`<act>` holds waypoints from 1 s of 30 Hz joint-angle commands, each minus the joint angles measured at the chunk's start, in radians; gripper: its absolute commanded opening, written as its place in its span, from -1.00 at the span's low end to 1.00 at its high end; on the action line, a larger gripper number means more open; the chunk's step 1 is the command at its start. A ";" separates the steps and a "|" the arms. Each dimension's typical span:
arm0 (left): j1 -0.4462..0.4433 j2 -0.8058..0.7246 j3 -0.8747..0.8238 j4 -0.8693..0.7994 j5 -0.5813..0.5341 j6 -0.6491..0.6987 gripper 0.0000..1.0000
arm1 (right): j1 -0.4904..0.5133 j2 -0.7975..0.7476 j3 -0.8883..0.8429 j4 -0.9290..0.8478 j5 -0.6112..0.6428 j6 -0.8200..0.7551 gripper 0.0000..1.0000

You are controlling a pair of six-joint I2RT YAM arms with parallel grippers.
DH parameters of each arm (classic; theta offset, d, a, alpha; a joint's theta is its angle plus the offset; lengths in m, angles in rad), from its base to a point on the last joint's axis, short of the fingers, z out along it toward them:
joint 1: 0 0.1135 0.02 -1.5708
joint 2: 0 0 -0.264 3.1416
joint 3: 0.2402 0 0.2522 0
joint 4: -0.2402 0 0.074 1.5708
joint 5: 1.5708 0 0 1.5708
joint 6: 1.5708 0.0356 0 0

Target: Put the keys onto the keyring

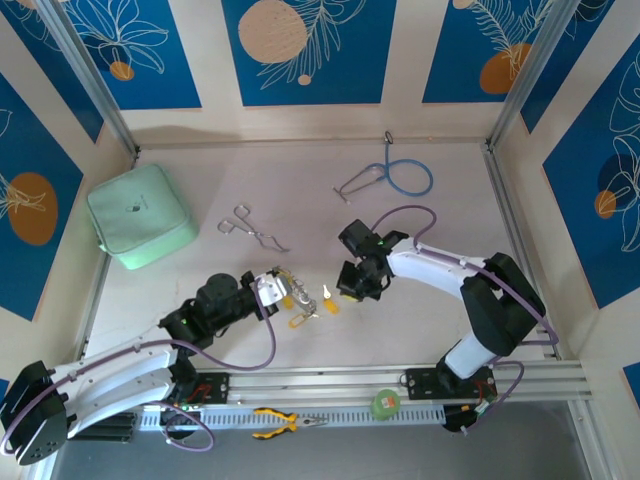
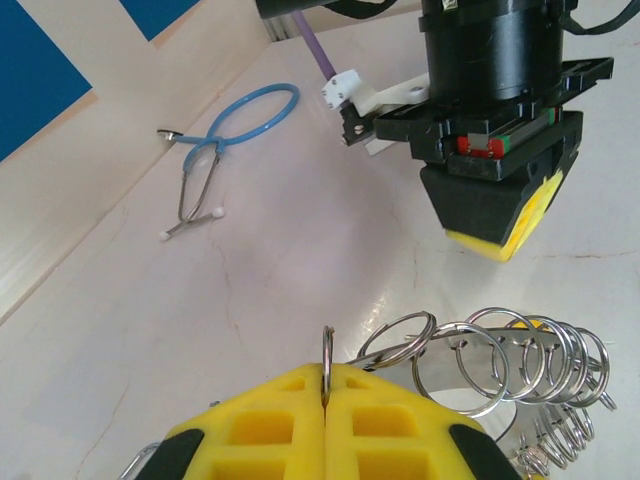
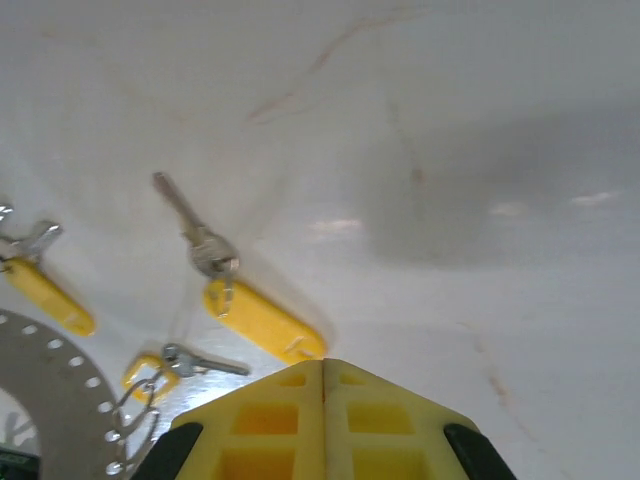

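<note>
Keyring (image 2: 327,350) edge-on within closed left claw (image 2: 326,388)

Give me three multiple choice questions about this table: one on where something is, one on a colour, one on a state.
1. Where does the stethoscope lie?
A) on the far side of the table
B) under the left arm
C) between the arm bases

2. What colour are the plastic heads of the keys?
A) red
B) white
C) yellow

3. How do the jaws of the left gripper stand?
A) wide open
B) shut on the keyring
C) shut on a key

Answers:
1 A, the top view shows it near the far edge.
2 C, the right wrist view shows yellow heads.
3 B, the left wrist view shows a ring clamped between them.
</note>
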 commanded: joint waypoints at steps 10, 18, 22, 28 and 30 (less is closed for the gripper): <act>-0.010 -0.013 0.008 0.024 0.025 0.014 -1.00 | 0.068 0.124 0.078 0.050 -0.083 0.032 -0.44; -0.010 -0.011 0.010 0.028 0.030 0.011 -1.00 | 0.076 0.160 0.095 0.089 -0.090 0.045 -0.40; -0.011 -0.009 0.010 0.031 0.022 0.011 -1.00 | 0.074 0.188 0.094 0.117 -0.097 0.050 -0.44; -0.012 -0.007 0.009 0.032 0.021 0.011 -1.00 | 0.079 0.204 0.101 0.130 -0.085 0.053 -0.62; -0.012 -0.004 0.010 0.032 0.023 0.011 -1.00 | 0.079 0.204 0.102 0.124 -0.074 0.050 -0.77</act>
